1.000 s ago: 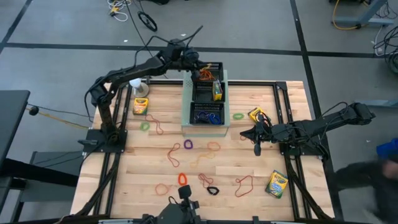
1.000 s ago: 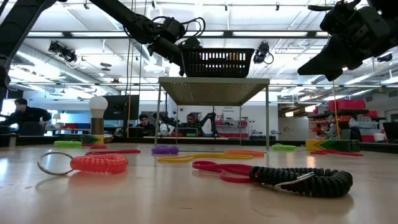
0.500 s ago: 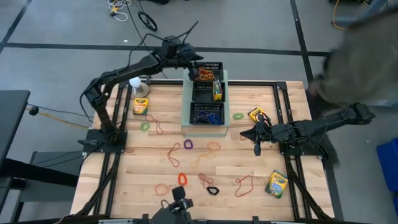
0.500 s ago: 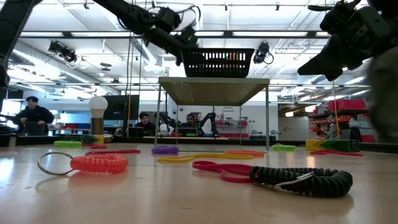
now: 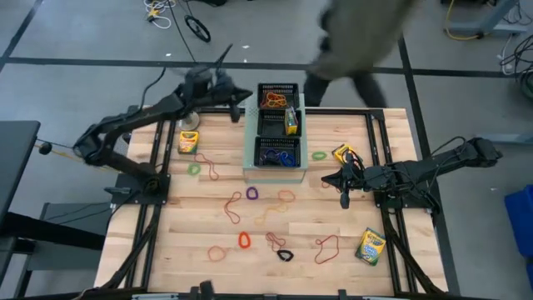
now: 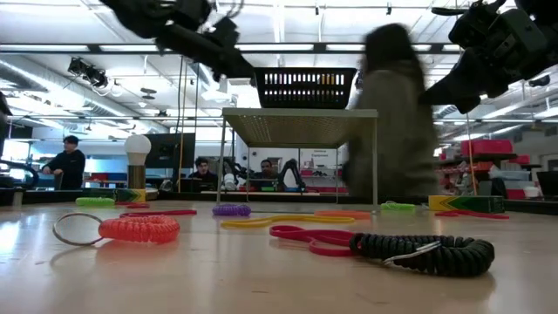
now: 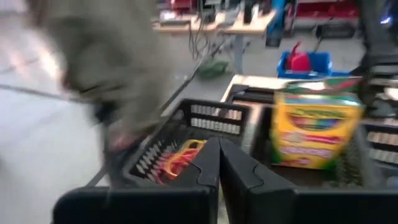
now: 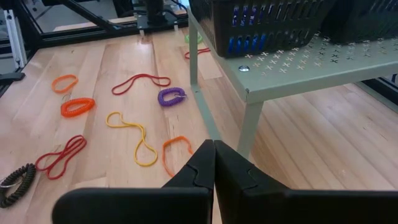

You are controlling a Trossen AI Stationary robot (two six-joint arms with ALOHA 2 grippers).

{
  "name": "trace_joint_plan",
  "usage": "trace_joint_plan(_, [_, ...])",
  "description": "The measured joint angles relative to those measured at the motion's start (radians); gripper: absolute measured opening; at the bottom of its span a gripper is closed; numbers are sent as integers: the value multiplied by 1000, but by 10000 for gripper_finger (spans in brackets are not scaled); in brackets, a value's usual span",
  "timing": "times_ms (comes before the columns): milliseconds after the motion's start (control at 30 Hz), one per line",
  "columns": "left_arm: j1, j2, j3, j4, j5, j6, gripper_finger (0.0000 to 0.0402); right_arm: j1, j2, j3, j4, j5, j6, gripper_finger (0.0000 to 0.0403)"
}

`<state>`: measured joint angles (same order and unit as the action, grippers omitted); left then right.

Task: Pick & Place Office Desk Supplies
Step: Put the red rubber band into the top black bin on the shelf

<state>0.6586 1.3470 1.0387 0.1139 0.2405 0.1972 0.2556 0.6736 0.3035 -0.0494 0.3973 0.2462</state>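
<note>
Three black mesh trays (image 5: pixel 277 96) (image 5: pixel 277 152) stand on the pale-green perforated stand (image 5: pixel 248 171), with a yellow-and-green crayon box (image 5: pixel 291 123) in the middle one. The far tray (image 7: pixel 186 140) holds orange and red bands. My left gripper (image 5: pixel 239 108) hovers shut and empty just left of the far tray, above the table's far edge. My right gripper (image 5: pixel 333 179) hangs shut and empty right of the stand, above the table. Loose rubber bands (image 5: pixel 234 206) lie on the wood in front of the stand.
Crayon boxes lie at the left (image 5: pixel 188 142), right of the stand (image 5: pixel 346 154) and near right (image 5: pixel 370 246). An orange coil (image 5: pixel 244 240) and a black coil (image 5: pixel 285 254) lie near the front edge. A white ball lamp (image 6: pixel 138 146) stands far left. A blurred person (image 5: pixel 362 42) passes behind the far edge.
My left gripper has drawn back from over the far tray toward the table's left, staying high. A person has walked in behind the table's far edge from the right. My right arm has kept still.
</note>
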Motion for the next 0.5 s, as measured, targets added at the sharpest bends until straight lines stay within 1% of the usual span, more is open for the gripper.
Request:
trace_joint_plan(67, [-25, -72, -113, 89, -6, -10, 9, 0, 0, 0, 0, 0, 0, 7])
trace_joint_plan(233, [-104, -212, -346, 301, -89, -17, 9, 0, 0, 0, 0, -13, 7, 7])
trace_joint_plan(367, [-156, -267, -463, 392, -119, -31, 12, 0, -2, 0, 3, -142, -4, 7])
trace_joint_plan(433, [-176, -284, -505, 426, -121, -35, 12, 0, 2, 0, 1, -167, -7, 7])
trace_joint_plan(500, [-194, -295, -541, 472, -120, -42, 12, 0, 7, 0, -1, -167, -8, 7])
